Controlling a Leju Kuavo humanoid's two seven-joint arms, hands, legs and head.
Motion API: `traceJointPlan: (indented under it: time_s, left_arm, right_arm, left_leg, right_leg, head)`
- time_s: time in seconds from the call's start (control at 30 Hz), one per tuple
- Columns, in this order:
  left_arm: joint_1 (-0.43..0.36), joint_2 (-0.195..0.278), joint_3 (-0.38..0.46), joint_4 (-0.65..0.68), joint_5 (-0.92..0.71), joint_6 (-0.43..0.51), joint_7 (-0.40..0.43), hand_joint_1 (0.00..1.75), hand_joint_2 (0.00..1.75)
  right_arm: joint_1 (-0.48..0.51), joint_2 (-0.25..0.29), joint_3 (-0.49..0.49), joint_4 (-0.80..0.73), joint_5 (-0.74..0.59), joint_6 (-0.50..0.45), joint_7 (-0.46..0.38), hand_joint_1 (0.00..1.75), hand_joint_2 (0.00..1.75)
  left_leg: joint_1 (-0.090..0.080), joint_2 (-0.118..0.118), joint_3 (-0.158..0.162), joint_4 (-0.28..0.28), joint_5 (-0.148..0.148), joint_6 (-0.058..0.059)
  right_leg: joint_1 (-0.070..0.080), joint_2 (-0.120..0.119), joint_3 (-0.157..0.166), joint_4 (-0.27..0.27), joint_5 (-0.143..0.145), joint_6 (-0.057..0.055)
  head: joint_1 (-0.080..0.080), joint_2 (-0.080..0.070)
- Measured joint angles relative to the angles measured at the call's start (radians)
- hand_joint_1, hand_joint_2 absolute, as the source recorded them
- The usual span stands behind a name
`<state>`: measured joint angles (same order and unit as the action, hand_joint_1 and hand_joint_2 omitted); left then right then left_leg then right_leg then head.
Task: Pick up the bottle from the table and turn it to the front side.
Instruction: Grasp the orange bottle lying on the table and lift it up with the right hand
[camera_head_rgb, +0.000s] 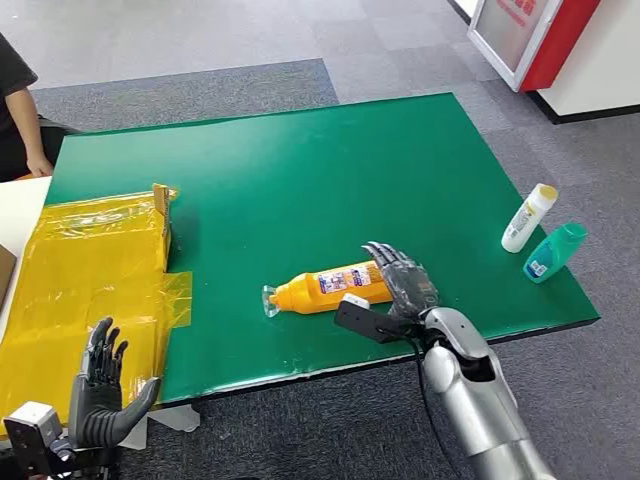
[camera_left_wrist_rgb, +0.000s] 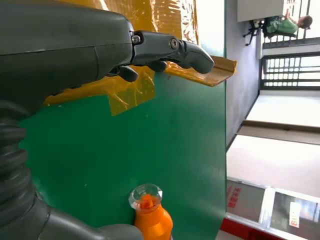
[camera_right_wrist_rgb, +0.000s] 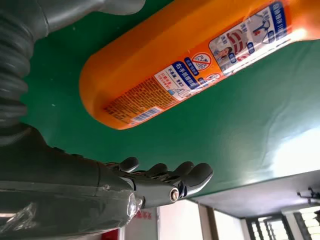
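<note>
1. A green table (camera_head_rgb: 302, 180) fills the head view, with a yellow plastic sheet (camera_head_rgb: 75, 270) at its nine o'clock edge.
2. An orange bottle (camera_head_rgb: 332, 288) lies on its side near the six o'clock edge, clear cap pointing to nine o'clock and its printed label facing up (likely the back).
3. It looks rigid, light and smooth, so probably slippery; the wide lower body seems the best place to grasp.
4. The right hand (camera_head_rgb: 404, 282) hovers at the bottle's base end, fingers spread, holding nothing.
5. The left hand (camera_head_rgb: 102, 385) waits at seven o'clock, fingers apart, empty.
</note>
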<state>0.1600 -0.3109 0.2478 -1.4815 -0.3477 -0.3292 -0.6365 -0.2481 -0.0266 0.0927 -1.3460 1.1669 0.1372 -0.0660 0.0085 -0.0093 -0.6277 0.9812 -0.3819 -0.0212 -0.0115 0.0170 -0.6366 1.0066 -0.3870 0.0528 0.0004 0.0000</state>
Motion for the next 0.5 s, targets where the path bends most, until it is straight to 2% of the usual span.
traceJointPlan:
  time_s: [0.23,0.5]
  left_arm:
    - [-0.029,0.02,-0.027,0.041,0.0,0.011,-0.002,0.0,1.75]
    - [-0.037,0.032,-0.039,0.065,0.0,0.012,-0.002,0.0,1.75]
  right_arm:
    - [-0.136,-0.025,0.031,0.22,-0.012,0.01,-0.013,0.0,1.75]
    - [-0.174,-0.033,0.048,0.314,-0.013,0.005,-0.014,0.0,1.75]
  left_leg:
    - [0.0,0.0,0.0,0.0,0.002,-0.001]
    - [0.0,0.0,0.0,0.0,0.001,-0.001]
  right_leg:
    - [0.0,0.0,0.0,0.0,0.001,0.0]
    - [0.0,0.0,-0.001,0.0,0.0,0.0]
  head:
    - [0.0,0.0]
    - [0.0,0.0]
